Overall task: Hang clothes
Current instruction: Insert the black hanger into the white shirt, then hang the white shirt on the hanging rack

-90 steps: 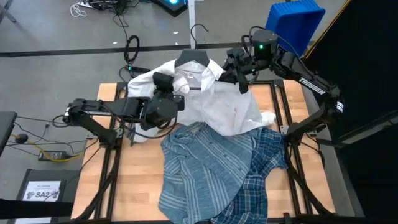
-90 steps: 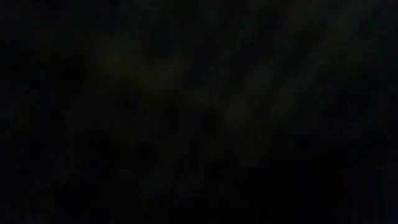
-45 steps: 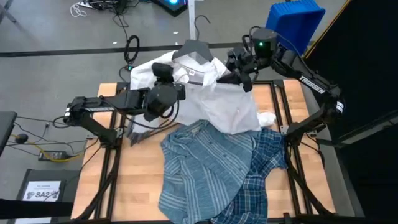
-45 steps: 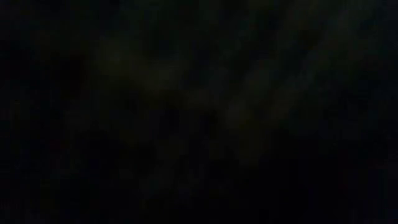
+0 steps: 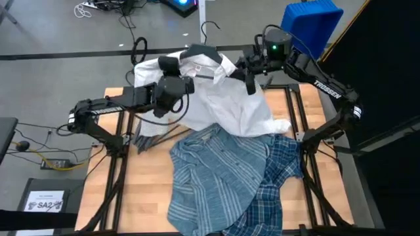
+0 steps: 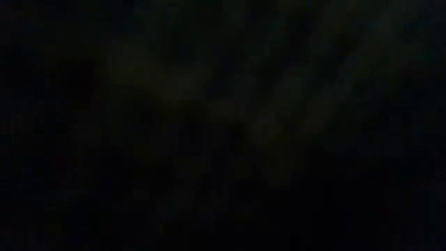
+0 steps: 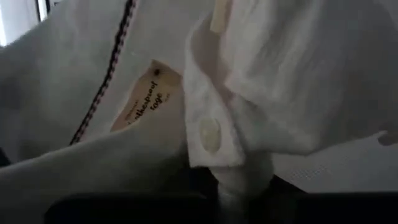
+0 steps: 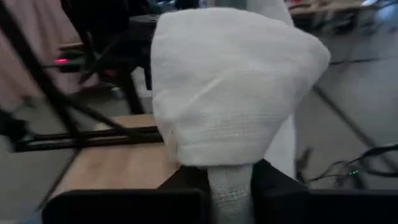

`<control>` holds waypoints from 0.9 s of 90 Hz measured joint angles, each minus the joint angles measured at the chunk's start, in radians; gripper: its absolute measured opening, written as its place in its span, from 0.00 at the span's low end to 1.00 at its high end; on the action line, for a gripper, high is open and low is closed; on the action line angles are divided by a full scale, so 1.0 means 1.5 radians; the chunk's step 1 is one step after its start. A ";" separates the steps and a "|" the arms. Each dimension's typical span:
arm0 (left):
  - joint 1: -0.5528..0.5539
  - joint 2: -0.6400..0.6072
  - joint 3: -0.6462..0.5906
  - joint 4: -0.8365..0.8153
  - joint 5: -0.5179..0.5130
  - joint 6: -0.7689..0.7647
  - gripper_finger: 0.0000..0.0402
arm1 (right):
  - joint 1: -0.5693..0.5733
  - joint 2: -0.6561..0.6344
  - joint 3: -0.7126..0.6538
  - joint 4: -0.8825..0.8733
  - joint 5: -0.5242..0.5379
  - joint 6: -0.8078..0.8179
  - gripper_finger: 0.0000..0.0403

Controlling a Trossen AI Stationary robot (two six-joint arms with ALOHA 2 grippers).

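The white shirt (image 5: pixel 230 105) lies at the table's far middle, its collar end raised on a dark hanger whose hook (image 5: pixel 209 29) sticks out past the far edge. My left gripper (image 5: pixel 172 65) is shut on the shirt at the collar's left side. On the right shoulder, my right gripper (image 5: pixel 250 77) is also shut on it. The shirt's lower part rests on the striped blue-grey shirt (image 5: pixel 210 180), which overlaps the plaid shirt (image 5: pixel 281 177). The low view is black. My left gripper pinches a bunch of the white shirt's front edge beside the collar (image 7: pixel 239 177), just below a button (image 7: pixel 208 134) and the neck label. The cloth rises out of the fingers in several layers. My right gripper pinches a gathered fold of the white shirt's shoulder cloth (image 8: pixel 230 180) between its two fingers. The cloth bulges above the fingers in a rounded bunch (image 8: pixel 230 87), lifted off the table.
More dark hangers (image 5: pixel 154 137) lie on the wooden table at the left, beside the white shirt. A blue bin (image 5: pixel 312 23) stands beyond the far right corner. Black rails (image 5: pixel 117 177) run along both table sides. Bare wood shows at the near left.
The left gripper has moved a little toward the table's far edge and up, carrying the left side of the white shirt's collar with it. The shirt's left part has drawn off the table, uncovering the hangers at the left; its lower part stays on the blue shirts.
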 joint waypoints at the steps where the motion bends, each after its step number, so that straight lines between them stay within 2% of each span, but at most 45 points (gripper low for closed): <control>1: 0.004 0.000 0.000 0.008 0.002 0.009 0.01 | -0.001 0.000 0.000 0.003 0.006 -0.002 0.01; 19: 0.070 0.001 0.000 0.147 0.071 0.159 0.01 | -0.034 0.005 0.000 0.050 0.060 -0.035 0.01; 33: 0.116 0.001 -0.001 0.177 0.127 0.199 0.01 | -0.052 0.028 0.000 0.097 0.066 -0.047 0.02; 44: 0.128 0.004 -0.001 0.184 0.141 0.213 0.01 | -0.056 0.032 0.000 0.115 0.070 -0.071 0.03; 60: 0.128 0.006 -0.002 0.255 0.140 0.195 0.01 | -0.055 0.011 0.008 0.215 0.082 -0.065 0.23; 81: 0.127 0.006 -0.002 0.376 0.153 0.284 0.01 | -0.066 -0.030 0.003 0.224 0.064 -0.052 0.46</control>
